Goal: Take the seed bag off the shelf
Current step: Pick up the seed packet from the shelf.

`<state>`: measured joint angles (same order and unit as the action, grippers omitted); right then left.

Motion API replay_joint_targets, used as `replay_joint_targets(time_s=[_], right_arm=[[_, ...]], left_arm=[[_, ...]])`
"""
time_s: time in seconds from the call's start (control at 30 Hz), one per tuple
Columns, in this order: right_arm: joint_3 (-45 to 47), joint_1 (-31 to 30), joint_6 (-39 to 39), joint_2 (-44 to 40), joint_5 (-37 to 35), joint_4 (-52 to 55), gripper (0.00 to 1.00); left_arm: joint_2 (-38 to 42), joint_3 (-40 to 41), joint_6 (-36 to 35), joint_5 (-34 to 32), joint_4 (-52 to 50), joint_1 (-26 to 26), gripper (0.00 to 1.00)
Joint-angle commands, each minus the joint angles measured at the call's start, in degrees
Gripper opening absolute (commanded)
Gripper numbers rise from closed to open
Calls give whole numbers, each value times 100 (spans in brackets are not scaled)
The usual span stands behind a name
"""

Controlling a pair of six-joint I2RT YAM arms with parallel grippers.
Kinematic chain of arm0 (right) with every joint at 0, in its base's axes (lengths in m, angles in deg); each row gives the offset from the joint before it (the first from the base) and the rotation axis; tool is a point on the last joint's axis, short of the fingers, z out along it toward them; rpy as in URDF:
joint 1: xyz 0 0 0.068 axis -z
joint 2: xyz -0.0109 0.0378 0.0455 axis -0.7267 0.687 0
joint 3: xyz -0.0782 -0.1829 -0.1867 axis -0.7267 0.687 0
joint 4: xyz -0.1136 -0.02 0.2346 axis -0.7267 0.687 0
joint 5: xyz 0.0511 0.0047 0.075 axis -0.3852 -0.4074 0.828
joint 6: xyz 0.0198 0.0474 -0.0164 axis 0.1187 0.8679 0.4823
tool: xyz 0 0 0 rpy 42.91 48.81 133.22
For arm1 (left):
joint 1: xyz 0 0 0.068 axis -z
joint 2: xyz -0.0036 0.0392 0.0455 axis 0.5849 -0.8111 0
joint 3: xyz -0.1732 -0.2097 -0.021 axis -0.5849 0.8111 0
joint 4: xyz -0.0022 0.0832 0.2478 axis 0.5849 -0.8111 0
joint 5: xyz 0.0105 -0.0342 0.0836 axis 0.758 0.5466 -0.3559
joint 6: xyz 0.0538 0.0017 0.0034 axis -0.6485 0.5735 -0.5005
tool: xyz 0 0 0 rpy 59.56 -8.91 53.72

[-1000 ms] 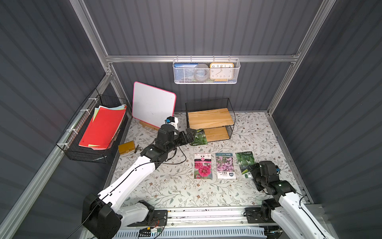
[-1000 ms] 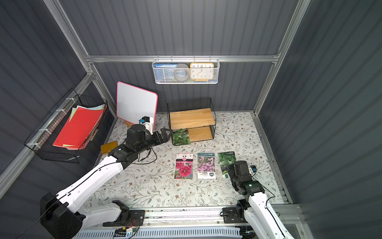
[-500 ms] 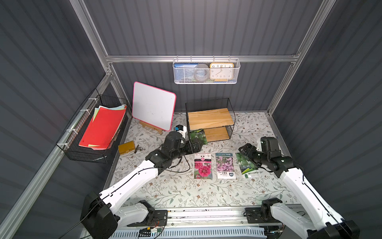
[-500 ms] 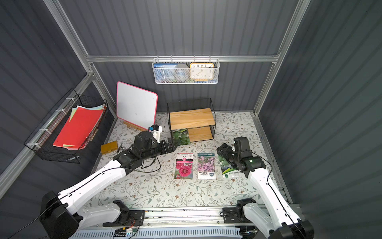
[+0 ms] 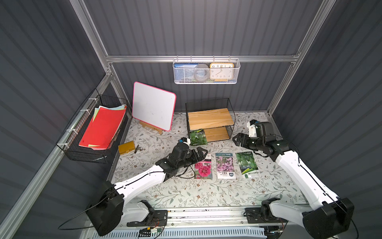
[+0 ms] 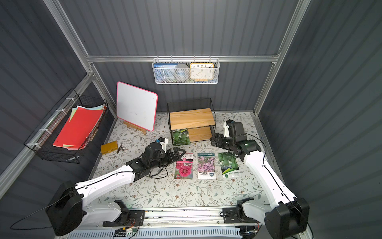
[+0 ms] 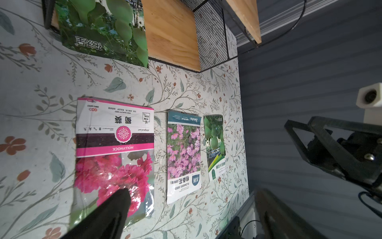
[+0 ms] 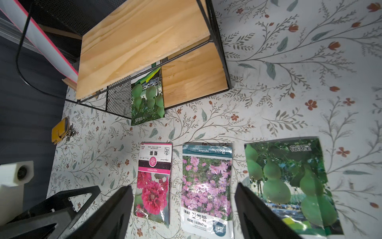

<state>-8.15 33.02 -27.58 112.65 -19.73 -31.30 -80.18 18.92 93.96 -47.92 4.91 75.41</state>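
On the flowered tabletop [image 5: 157, 186], the left gripper [image 5: 203, 153] hangs wide open and empty above the hollyhock packet [image 5: 203, 170]. Just behind it, the seed bag [image 5: 198, 137], a glossy pouch printed with green gourds, lies on the lower board at the left end of the shelf [image 5: 208, 119], its front edge jutting out. The right gripper [image 5: 236, 140], jaws apart and empty, hovers beside the shelf's right end. The grasp appears not yet made; next likely comes a pinch on the overhanging edge and a pull forward.

2 top views look down; both wrist views share the shelf [image 7: 171, 31].
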Motion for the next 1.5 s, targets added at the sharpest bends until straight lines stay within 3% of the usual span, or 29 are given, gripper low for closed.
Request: replay_joint_targets(time_s=[0.0,0.17,0.33,0.53,0.83,1.13,1.47], right_arm=[[177,-32,-225,-73,80,-234,82],[289,-35,-290,-134,84,-286,79],[350,-31,-319,-181,40,-313,75],[404,-30,-344,-141,83,-370,73],[454,-30,-380,-181,154,-452,67],[518,-22,-468,-285,154,-483,62],[604,14,-512,-286,207,-549,61]], left_arm=[[-486,75,603,47,1114,15,100],[-1107,146,1266,104,2064,18,97],[-982,-6,1353,-475,1611,12,89],[-984,129,1999,-710,1516,16,79],[-1673,155,2674,-739,2170,11,76],[-2120,-385,2885,-1153,1690,-202,68],[-2518,-738,2926,-1255,1536,-402,67]])
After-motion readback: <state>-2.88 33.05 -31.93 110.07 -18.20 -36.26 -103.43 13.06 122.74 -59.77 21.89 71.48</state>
